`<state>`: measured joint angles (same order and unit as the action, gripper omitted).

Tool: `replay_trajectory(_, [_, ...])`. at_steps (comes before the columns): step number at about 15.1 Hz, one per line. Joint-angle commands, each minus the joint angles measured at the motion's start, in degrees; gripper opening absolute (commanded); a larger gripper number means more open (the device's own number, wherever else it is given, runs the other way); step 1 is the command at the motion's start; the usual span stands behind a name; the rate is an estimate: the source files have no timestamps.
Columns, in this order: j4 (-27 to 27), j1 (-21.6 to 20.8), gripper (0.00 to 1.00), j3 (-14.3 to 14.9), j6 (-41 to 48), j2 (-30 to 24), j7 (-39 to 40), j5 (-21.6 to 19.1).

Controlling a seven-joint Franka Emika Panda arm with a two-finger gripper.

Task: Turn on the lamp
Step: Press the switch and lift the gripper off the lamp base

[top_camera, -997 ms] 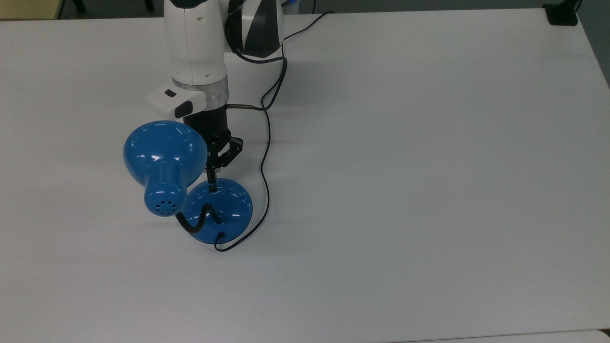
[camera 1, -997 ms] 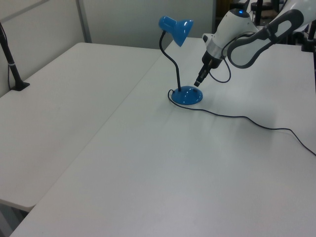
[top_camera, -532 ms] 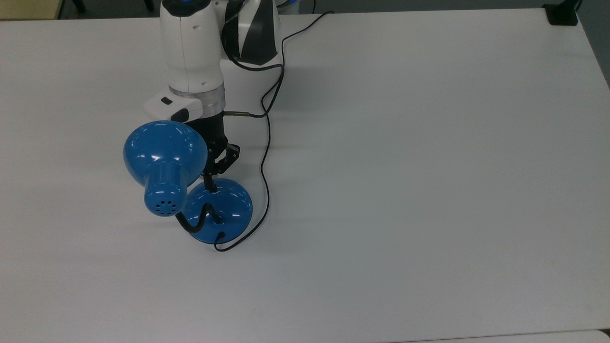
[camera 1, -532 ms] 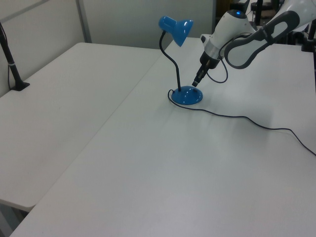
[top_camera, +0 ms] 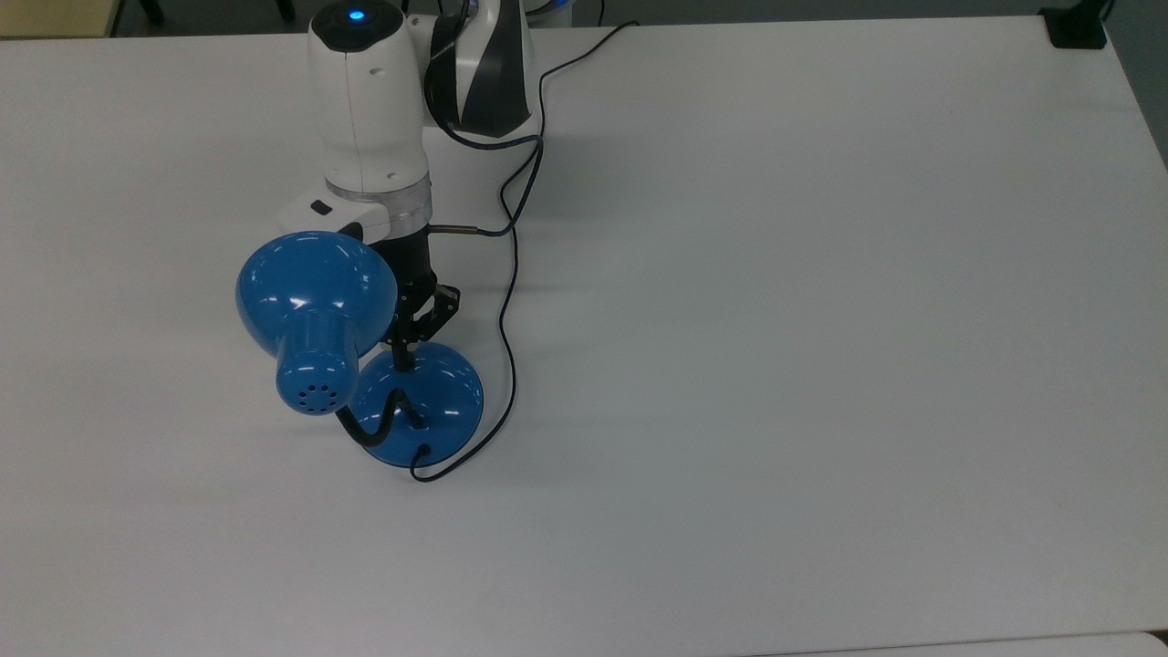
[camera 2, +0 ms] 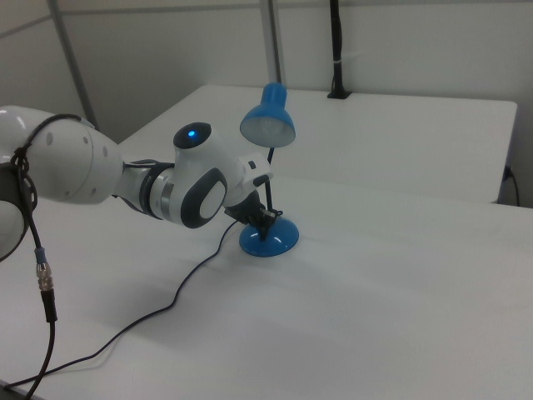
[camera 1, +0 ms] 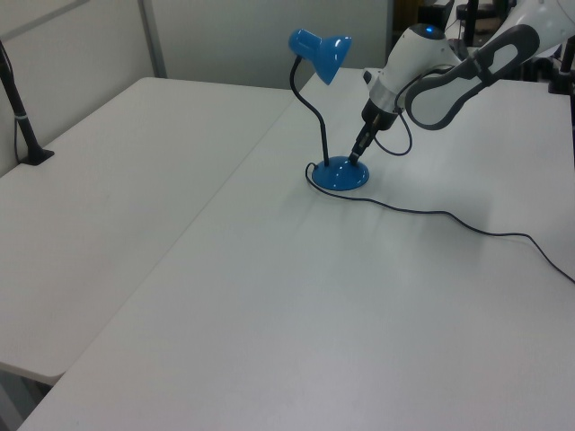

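Since a second ago the arm (top_camera: 370, 109) has moved forward a little toward 6 o'clock in the top view and sunk, so the tip of the jaws (top_camera: 402, 346) has come down onto the lamp base near the black switch; in the left view the tip has dropped to touch the base's upper right rim (camera 1: 358, 160).

The lamp has not shifted. It stands on the white tabletop (top_camera: 776, 319), left of centre in the top view, its bell shade at about 10 o'clock from the round blue base, the black neck curling up from the base's lower left. Its thin cord (top_camera: 507, 301) leaves the base at 6 o'clock, loops round the right side and runs up toward 12 o'clock past the arm. In the right view the shade (camera 2: 268, 123) faces the camera and looks unlit.

The jaws are pressed together; the fingers taper to one dark point on the base.
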<state>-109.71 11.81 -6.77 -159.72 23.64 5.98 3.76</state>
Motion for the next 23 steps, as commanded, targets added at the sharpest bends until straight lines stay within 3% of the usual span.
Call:
replay_trajectory(1, [1.87,0.06,0.0,0.01,-1.92,2.38,0.88,0.46])
replay_trajectory(7, [1.78,0.15,0.0,-0.08,-1.83,2.12,0.96,0.72])
replay_trajectory(11, [-1.63,0.32,0.0,-0.43,1.58,-3.49,0.61,0.99])
replay_trajectory(18, [-1.47,-3.36,0.0,-1.14,28.2,-13.43,-1.4,0.99])
replay_trajectory(23, [2.91,-6.62,0.02,-1.14,44.46,-18.88,-3.08,0.99])
